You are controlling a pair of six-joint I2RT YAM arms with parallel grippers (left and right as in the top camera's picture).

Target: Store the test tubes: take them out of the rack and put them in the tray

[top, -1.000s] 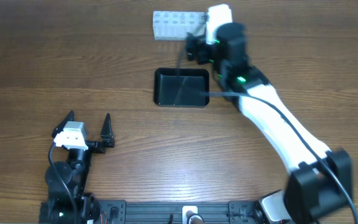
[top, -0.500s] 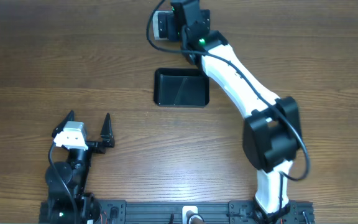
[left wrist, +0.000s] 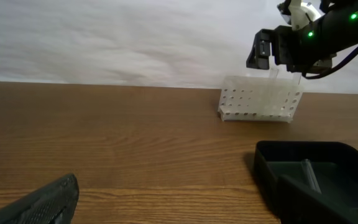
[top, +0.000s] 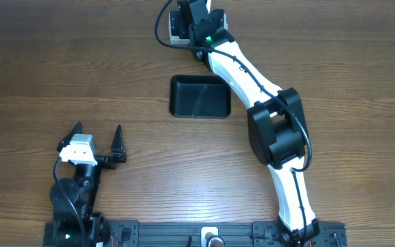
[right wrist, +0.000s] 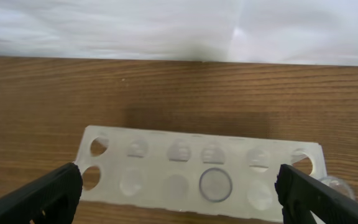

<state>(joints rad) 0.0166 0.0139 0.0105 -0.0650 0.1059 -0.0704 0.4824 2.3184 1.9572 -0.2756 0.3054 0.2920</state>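
Since a second ago the right arm (top: 242, 68) has swung across from the rack's right end and folded in at the elbow, so I now have its wrist hanging directly above the rack (left wrist: 261, 102) at the far side of the wooden table (top: 60, 62); the left arm has not shifted at all. From the right wrist camera I see the right gripper (right wrist: 179, 180) spread wide, one finger off each end of the rack, with nothing between them and no contact with the plastic. The rack is a clear block with two rows of holes, standing upright on the wood. One test tube (right wrist: 215, 184) sits in a hole of the nearer row, showing as a ring just past the middle; I cannot tell whether the other holes hold anything, and a small round glassy shape at the rack's end is too unclear to name. The black tray (top: 199, 97) lies near the rack, on the side toward the arm bases and apart from it, and a clear tube (left wrist: 310, 176) lies flat inside it. The left gripper (top: 98, 127) is held up near its own base, well apart from the tray, fingers splayed and holding nothing.
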